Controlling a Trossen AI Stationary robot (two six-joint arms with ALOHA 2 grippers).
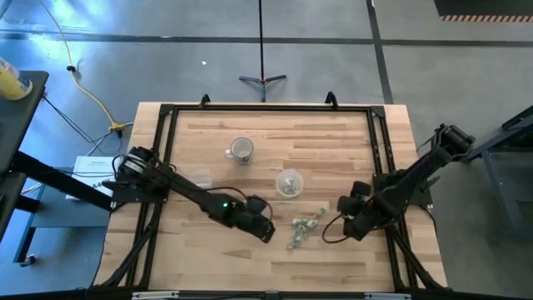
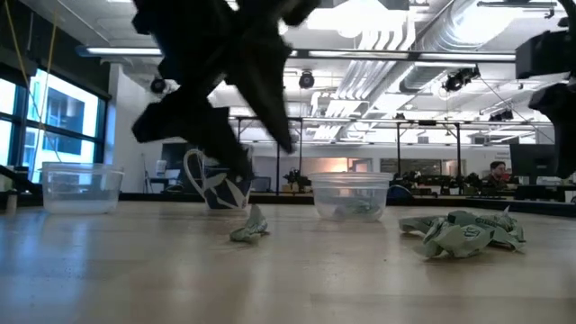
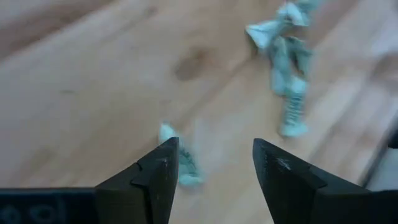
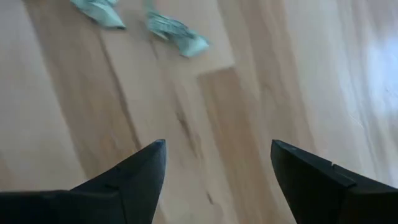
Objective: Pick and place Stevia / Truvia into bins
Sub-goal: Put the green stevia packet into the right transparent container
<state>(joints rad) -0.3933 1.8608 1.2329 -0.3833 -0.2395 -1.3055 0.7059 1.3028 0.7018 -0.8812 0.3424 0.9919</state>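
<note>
**Left gripper over a stray packet**

The packets (image 1: 305,228) lie heaped just near the cup (image 1: 289,182); one stray packet (image 3: 180,158) sits apart. The left gripper (image 3: 214,165) hangs over it, jaws spread, likely to pinch. The right gripper (image 4: 217,168), also spread and empty, waits beside the heap.

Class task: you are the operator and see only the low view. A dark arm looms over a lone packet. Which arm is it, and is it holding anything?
Observer: The left gripper, by the high view. Its fingers are open and empty.
Operator: Where is that packet?
Observer: The small crumpled pale green-and-white paper packet lies on the light wooden table below the gap between the fingers, closer to one.
Operator: And the right arm?
Observer: The right gripper is open, empty, short of the loose pile of packets.
</note>
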